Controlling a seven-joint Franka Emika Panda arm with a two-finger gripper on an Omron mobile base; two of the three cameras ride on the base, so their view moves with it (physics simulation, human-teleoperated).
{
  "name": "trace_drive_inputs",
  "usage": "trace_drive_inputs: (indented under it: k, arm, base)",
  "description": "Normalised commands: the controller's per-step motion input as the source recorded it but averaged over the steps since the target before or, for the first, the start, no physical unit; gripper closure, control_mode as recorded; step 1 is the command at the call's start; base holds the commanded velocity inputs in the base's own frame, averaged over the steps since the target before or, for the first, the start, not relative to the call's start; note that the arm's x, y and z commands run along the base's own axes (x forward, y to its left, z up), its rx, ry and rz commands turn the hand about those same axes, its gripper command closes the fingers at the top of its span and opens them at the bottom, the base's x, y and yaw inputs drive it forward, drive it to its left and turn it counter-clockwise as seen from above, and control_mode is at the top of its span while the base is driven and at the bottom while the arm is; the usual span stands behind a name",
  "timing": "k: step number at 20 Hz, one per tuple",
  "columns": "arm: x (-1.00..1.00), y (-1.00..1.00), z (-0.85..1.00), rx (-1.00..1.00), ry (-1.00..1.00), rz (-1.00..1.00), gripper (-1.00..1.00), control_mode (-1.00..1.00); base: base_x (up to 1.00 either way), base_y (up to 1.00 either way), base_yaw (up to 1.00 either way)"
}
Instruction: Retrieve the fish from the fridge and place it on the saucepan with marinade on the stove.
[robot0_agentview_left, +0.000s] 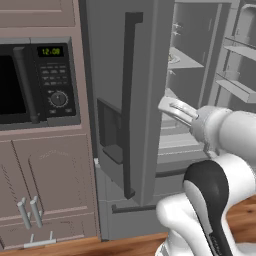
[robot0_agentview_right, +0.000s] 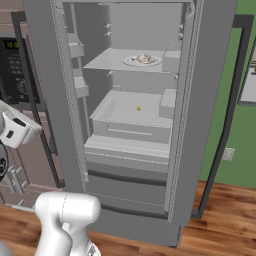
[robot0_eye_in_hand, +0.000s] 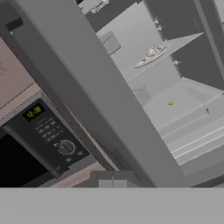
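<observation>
arm: we're seeing the white arm come up from the base, bend at a dark elbow joint and run forward at about mid height
wrist: the last white link lies roughly level, pointing ahead and a bit to the left
end effector: light grey, out at the tip of that link, hanging in the air with nothing in it
jaws: closed tight together, as far as we can tell
</observation>
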Motion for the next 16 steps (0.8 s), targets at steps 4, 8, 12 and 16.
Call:
trace_drive_inputs:
  k: [4,8,12,16]
  arm:
    - [0.0,-0.33,0.08,0.0,0.0,0.05,1.0,-1.0]
    - [0.0,0.0,0.0,0.0,0.0,0.01,-1.0,-1.0]
    - [0.0,0.0,0.0,0.0,0.0,0.0,-1.0,-1.0]
    - [0.0,0.0,0.02,-0.02,-0.08,0.09,-1.0,-1.0]
  base:
    - [0.0,0.0,0.0]
    - [0.0,0.0,0.0]
    - [0.0,0.0,0.0]
    - [0.0,0.0,0.0]
